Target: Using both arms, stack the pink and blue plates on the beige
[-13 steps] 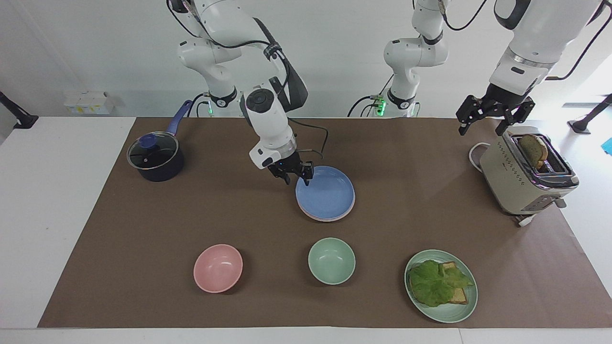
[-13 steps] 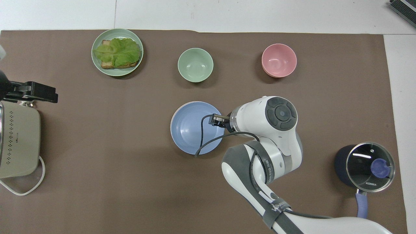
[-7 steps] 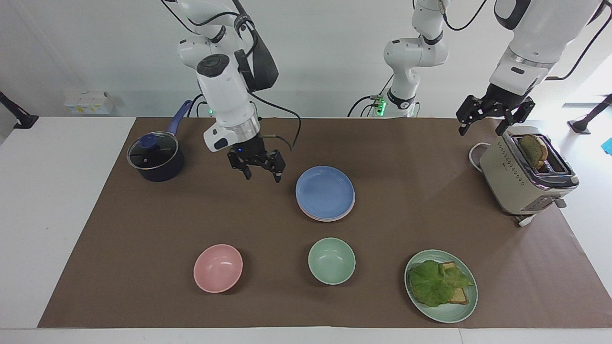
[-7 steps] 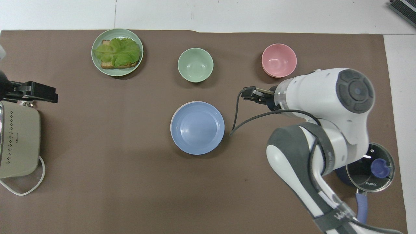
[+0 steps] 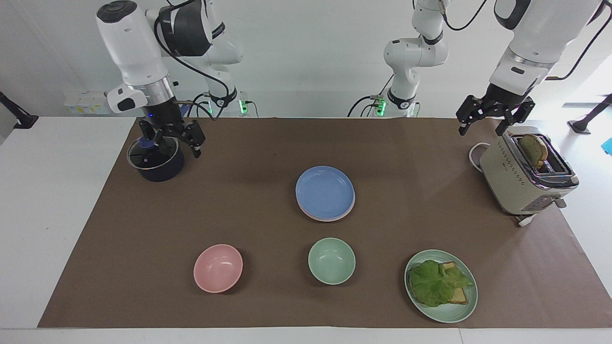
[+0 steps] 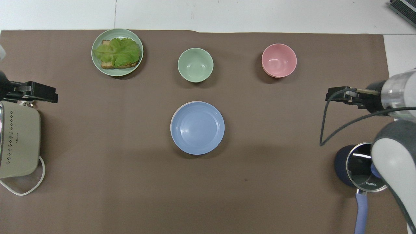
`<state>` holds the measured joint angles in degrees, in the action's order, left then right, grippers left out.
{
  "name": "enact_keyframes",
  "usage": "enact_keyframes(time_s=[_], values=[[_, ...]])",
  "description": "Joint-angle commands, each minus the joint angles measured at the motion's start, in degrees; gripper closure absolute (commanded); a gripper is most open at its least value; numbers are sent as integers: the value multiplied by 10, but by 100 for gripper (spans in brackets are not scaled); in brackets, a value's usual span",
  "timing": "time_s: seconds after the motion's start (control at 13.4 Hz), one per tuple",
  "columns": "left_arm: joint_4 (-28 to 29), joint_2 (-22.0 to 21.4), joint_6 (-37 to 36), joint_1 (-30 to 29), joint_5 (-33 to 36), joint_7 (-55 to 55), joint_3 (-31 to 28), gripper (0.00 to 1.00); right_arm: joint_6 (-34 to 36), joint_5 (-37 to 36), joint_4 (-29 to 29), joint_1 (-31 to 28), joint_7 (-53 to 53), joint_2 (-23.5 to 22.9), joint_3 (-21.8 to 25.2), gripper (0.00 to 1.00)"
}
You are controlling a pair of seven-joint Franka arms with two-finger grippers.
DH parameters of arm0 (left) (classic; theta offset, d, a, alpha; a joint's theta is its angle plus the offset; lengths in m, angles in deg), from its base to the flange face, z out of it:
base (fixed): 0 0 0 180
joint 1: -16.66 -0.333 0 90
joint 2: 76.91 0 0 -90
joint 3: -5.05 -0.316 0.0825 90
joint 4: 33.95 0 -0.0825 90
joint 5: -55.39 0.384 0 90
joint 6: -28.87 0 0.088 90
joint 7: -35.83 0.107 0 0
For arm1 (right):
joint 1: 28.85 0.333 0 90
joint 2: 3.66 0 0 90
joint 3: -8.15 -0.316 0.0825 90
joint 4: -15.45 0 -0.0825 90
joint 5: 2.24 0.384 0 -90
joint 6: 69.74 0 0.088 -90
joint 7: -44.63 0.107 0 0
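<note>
At the middle of the brown mat, we see the blue plate lying flat and face up on a stack, its round shape giving it no long axis and no heading; a thin pink plate rim shows just under its edge, and we cannot make out a beige plate beneath them. The stack sits nearer to the robots than the mint-green bowl, with the pink bowl beside that bowl toward the right arm's end of the table. The right gripper hangs over the mat between the lidded saucepan and the pink bowl, its fingers spread and holding nothing. The left gripper waits in the air over the mat beside the toaster, fingers likewise spread and empty. A pale green plate carrying toast and lettuce rests toward the left arm's end of the table, farther from the robots than the toaster.
</note>
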<state>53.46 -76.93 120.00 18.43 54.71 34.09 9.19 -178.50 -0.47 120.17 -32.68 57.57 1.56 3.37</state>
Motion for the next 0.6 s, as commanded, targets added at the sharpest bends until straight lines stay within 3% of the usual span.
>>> enact_keyframes(time_s=[0.0, 0.52], values=[[2, -6, -10, -4, 7, 8, 2, 0, 86, -23, -70, -17, -20, -7, -8, 0], [2, -6, -10, -4, 7, 8, 2, 0, 229, -48, -179, -19, -67, -35, -10, 0]])
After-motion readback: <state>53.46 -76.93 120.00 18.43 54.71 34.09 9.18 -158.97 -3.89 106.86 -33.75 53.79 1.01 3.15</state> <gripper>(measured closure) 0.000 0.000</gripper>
